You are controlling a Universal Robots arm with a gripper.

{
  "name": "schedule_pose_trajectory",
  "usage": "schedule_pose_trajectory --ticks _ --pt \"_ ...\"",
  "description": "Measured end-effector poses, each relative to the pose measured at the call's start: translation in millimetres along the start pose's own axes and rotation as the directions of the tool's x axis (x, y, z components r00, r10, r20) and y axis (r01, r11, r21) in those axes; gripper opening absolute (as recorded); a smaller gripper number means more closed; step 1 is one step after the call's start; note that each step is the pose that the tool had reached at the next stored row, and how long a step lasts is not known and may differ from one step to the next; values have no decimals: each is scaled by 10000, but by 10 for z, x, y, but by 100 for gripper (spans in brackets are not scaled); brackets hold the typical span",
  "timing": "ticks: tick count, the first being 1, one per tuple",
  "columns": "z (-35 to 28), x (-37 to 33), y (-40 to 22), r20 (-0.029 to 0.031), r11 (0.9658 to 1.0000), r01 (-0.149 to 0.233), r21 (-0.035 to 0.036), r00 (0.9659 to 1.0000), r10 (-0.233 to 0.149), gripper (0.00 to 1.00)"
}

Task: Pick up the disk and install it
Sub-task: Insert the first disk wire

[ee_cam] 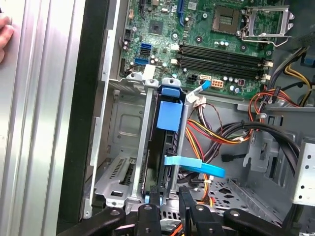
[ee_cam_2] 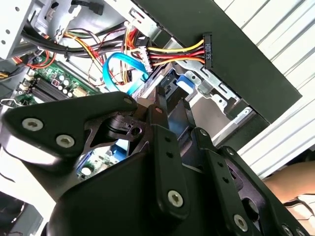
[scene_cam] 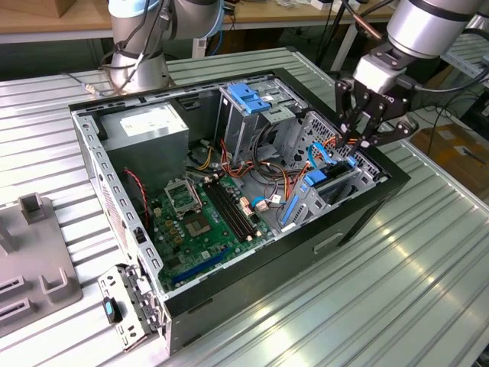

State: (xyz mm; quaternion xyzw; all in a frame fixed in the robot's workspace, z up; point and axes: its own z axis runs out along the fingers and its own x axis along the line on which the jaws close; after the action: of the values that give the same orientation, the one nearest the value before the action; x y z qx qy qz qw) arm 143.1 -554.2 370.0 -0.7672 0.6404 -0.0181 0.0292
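Hovering at the drive cage, the gripper has its fingers close together over the near edge of the disk, which stands on edge in a slot of the cage; whether the pads actually clamp that edge or only flank it I cannot tell. In the exterior view the gripper sits above the cage at the case's corner on the exterior view's right.

Judging by its build, the disk is a dense, rigid metal block for its size, with smooth bare sides likely to slip under a light pinch. Its blue rail frame is thin plastic that could flex or unclip, so the metal edges between the rails look like the sounder place to take hold, square-on and not by the blue tab at the far end. It will not tolerate knocks or twisting against the slot walls.

Just beside the disk a loose blue cable crosses, and red, yellow and black wires crowd the cage's side. Beyond the cage lies the motherboard.
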Motion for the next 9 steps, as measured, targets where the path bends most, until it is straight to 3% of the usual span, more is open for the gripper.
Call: schedule_pose_trajectory --ticks 9 --pt "-12 0 -3 9 10000 74 0 10000 -74 30"
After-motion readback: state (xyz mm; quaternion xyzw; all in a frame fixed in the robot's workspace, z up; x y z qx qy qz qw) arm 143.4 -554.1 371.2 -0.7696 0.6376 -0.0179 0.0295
